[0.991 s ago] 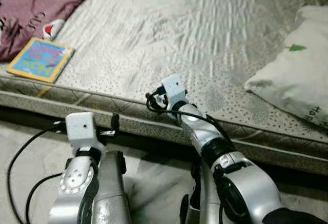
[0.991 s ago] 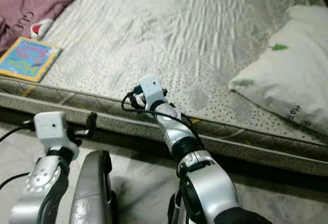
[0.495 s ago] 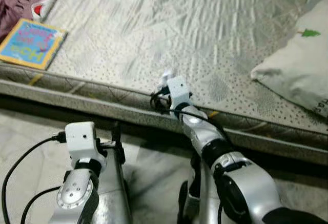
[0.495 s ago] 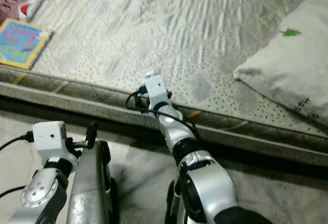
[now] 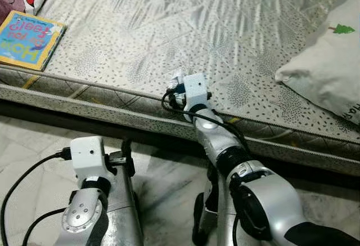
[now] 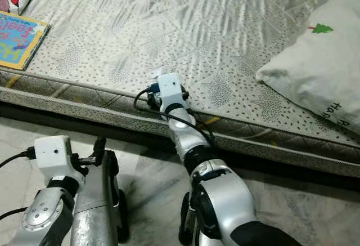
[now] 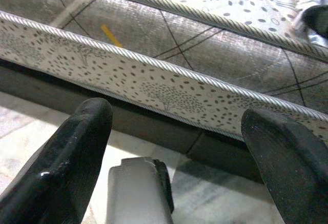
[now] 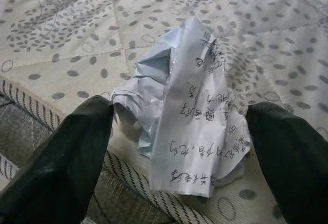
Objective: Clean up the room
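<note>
Crumpled handwritten paper (image 8: pixel 187 111), quilted mattress (image 5: pixel 225 26)

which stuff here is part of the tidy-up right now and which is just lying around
In play: crumpled paper at the mattress edge; right gripper, open around it.

Lying about: children's book, pillow, mattress, left gripper, open, by the floor.

The left gripper (image 7: pixel 174 131) hangs low with its jaws spread wide, one black finger (image 7: pixel 66 157) at each lower corner of the left wrist view. Between them a silver part of the robot (image 7: pixel 136 193) shows. Ahead runs the side of the mattress (image 7: pixel 169 55), grey and quilted with crossing stitch lines, a corded seam and a speckled band. Under it lies the dark bed base (image 7: pixel 154 131), then pale marbled floor (image 7: pixel 215 214).
</note>
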